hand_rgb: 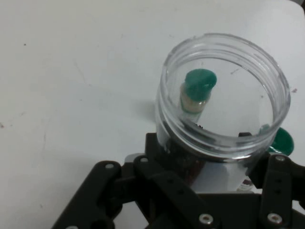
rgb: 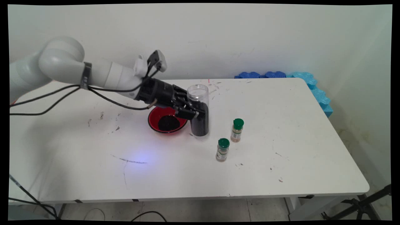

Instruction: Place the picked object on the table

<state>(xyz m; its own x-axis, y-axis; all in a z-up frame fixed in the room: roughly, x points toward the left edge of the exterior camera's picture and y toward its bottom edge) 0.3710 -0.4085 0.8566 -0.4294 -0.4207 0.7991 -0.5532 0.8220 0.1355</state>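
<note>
My gripper [rgb: 195, 114] is shut on a clear plastic jar [rgb: 198, 93] with no lid, gripping it at mid height. The jar stands upright, its lower half filled with dark grains; whether its base touches the white table [rgb: 281, 125] I cannot tell. Just left of it sits a red bowl [rgb: 153, 116] holding a heap of the same dark grains [rgb: 168, 122]. In the hand view the jar [hand_rgb: 224, 143] fills the space between the black fingers [hand_rgb: 157, 155] of the gripper [hand_rgb: 217, 164]. A green-capped spice bottle [hand_rgb: 196, 90] shows through its wall.
Two small spice bottles with green caps stand right of the jar, one farther back [rgb: 237, 130] and one nearer the front [rgb: 222, 150]. Blue foam pieces [rgb: 312, 82] line the table's back right corner. Black tripod legs [rgb: 368, 200] stand on the floor at lower right.
</note>
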